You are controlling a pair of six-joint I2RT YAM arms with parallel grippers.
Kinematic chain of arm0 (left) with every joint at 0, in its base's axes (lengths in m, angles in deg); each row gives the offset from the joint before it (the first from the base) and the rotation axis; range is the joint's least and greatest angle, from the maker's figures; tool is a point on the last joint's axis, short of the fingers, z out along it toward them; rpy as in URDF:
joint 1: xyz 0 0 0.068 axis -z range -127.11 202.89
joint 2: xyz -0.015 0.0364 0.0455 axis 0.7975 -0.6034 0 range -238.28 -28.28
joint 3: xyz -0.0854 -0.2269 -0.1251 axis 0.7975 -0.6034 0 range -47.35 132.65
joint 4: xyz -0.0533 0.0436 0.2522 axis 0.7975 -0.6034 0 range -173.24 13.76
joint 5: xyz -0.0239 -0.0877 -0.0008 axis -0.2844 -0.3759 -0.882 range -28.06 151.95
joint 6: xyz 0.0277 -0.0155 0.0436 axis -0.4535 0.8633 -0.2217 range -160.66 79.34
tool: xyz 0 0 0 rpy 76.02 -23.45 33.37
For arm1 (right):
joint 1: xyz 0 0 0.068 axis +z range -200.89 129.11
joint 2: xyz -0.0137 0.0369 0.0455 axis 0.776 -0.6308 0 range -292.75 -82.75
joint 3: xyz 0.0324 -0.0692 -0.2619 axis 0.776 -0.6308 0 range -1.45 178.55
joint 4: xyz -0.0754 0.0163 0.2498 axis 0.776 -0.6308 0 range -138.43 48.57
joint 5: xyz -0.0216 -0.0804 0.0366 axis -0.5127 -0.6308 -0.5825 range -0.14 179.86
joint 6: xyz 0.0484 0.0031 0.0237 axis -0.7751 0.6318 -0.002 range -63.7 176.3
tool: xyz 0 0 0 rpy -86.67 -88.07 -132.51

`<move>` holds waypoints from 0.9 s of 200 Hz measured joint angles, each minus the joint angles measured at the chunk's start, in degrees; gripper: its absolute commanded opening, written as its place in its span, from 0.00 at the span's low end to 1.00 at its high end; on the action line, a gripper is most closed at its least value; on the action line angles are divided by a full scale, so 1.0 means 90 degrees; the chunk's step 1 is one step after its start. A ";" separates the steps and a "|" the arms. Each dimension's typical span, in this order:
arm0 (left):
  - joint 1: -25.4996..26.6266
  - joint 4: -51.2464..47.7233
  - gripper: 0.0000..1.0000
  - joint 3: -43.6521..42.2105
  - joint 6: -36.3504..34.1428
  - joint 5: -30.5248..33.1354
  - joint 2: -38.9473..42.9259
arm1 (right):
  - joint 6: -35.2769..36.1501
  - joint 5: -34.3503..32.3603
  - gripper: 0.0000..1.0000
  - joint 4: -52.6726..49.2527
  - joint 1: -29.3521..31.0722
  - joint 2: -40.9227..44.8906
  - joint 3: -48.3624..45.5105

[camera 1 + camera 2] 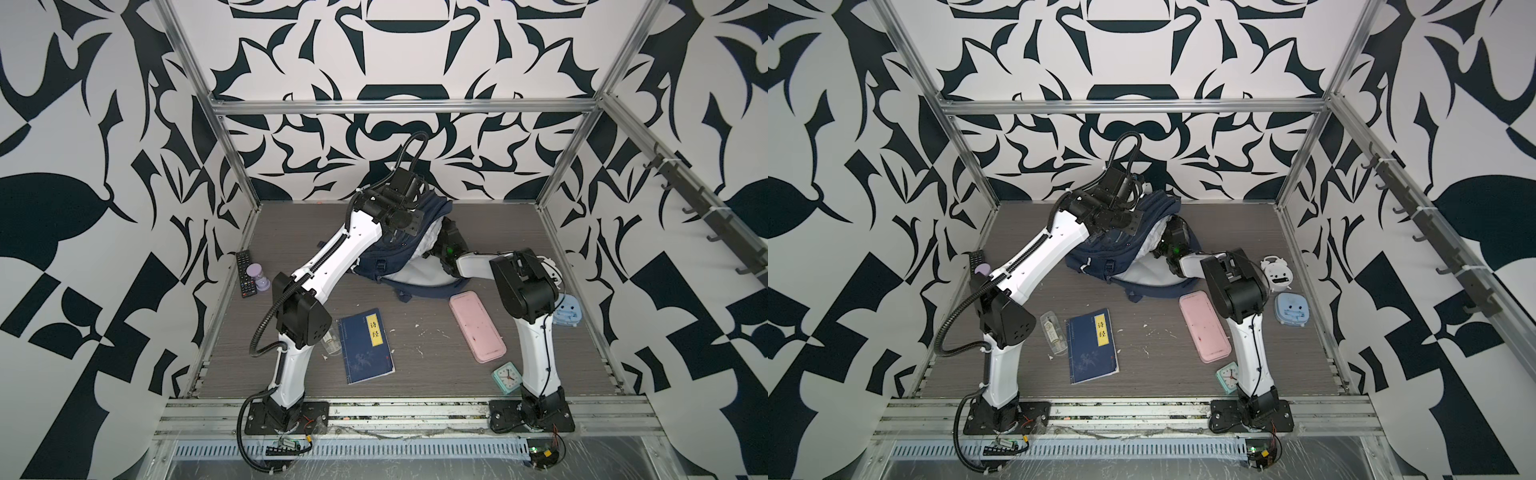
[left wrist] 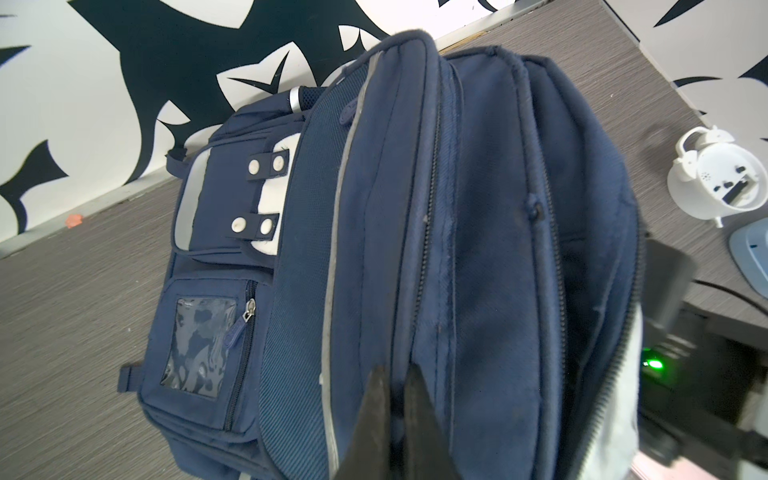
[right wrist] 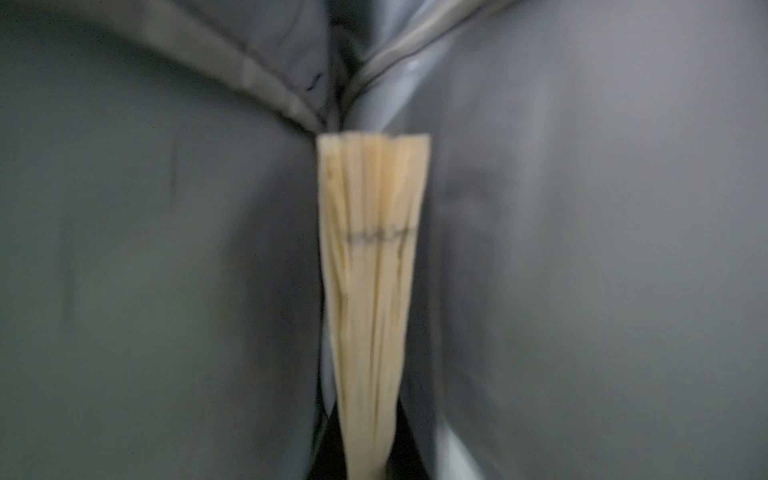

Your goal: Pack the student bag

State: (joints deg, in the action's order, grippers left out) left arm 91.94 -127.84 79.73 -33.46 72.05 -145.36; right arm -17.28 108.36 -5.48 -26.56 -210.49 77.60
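- Finds student bag (image 1: 399,253) slumped at rear middle of bench (image 1: 428,374), mouth open.
- Notes left claw (image 2: 392,419) pinched shut on its navy rim.
- Notes right claw (image 3: 369,455) inside, clamped on folded wooden fan.

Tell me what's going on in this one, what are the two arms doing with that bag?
The student bag lies at the back of the table. The left gripper is shut on a fabric edge by its zips, holding it up. The right gripper is inside the bag, against pale lining, shut on a folded wooden fan seen edge-on. A blue book, a pink case and a small green clock lie unpacked on the table.
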 measured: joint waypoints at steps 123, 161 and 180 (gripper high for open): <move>-0.0493 0.0289 0.00 -0.0199 0.0257 -0.0355 0.0002 | 0.1642 0.0126 0.81 -0.3422 0.0036 0.0177 0.1457; -0.0546 0.0301 0.00 -0.0180 0.0270 -0.0401 -0.0019 | 0.2263 0.0250 0.80 -0.3910 -0.0335 0.1166 0.0755; -0.0546 0.0306 0.00 -0.0134 0.0282 -0.0418 -0.0138 | 0.2616 0.0223 0.76 -0.4184 -0.0476 0.1695 0.0306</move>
State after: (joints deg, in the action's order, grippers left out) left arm 87.02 -125.08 78.53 -30.92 68.29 -146.60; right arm 6.26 110.38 -43.14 -30.84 -195.24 80.35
